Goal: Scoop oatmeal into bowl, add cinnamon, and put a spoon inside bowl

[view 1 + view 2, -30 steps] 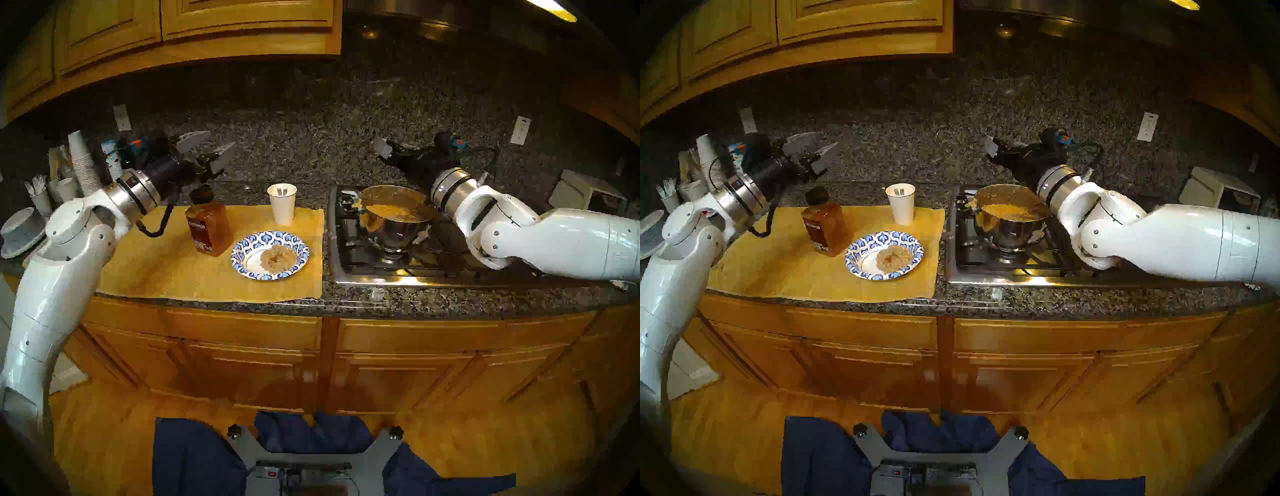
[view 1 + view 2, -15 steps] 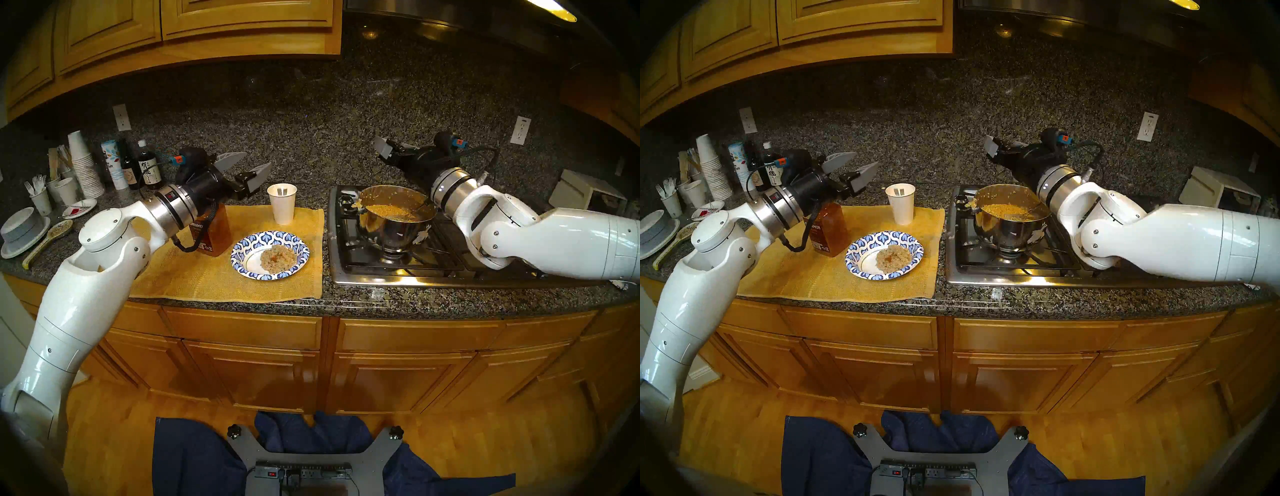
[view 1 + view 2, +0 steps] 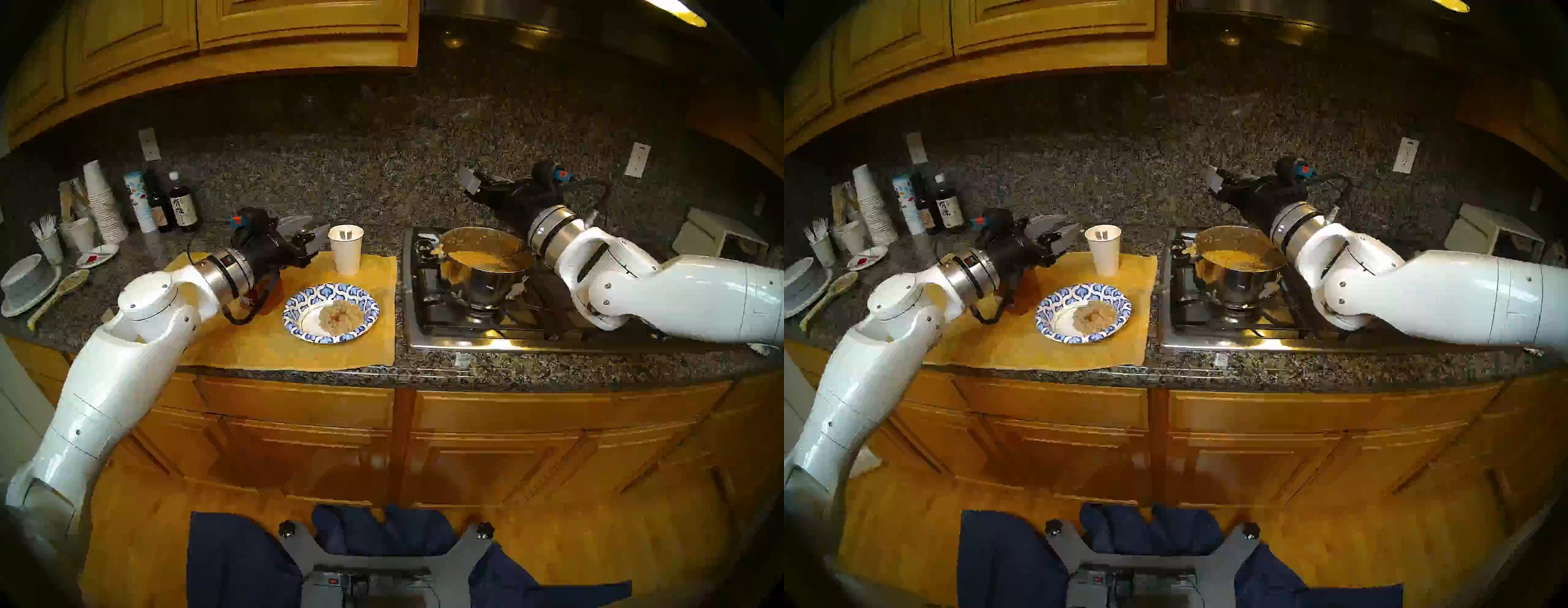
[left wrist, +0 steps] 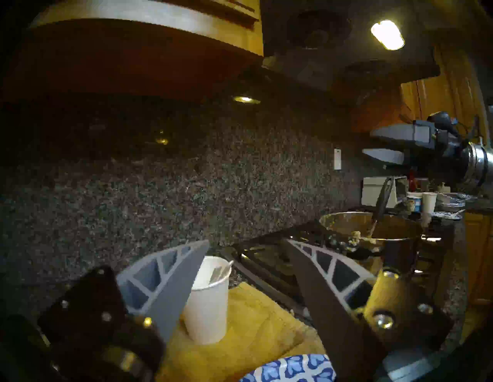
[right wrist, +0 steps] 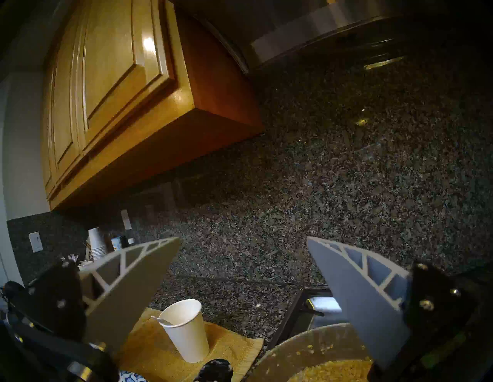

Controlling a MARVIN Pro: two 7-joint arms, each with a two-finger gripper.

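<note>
A glossy steel pot point(image 3: 483, 271) sits by a matt woven yellow cloth point(image 3: 263, 344) on speckled polished granite counter point(image 3: 551, 365).

I see a yellow mat point(image 3: 254, 348) on the granite counter point(image 3: 509, 373). White paper cup point(image 3: 346, 250) at the mat's 12 o'clock edge. Steel pot point(image 3: 483, 276) on the stove point(image 3: 428, 322) at 3 o'clock. Stacked cups point(image 3: 104, 204), dark bottles point(image 3: 183, 208), grey bowls point(image 3: 27, 284) off at 9–10 o'clock.

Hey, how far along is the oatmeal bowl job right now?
Done: oatmeal sits in the bowl, with a brownish spot on top that looks like cinnamon. In hand: the left gripper, empty and part open, is beside the paper cup holding the spoon. Left: move that spoon into the bowl.
</note>
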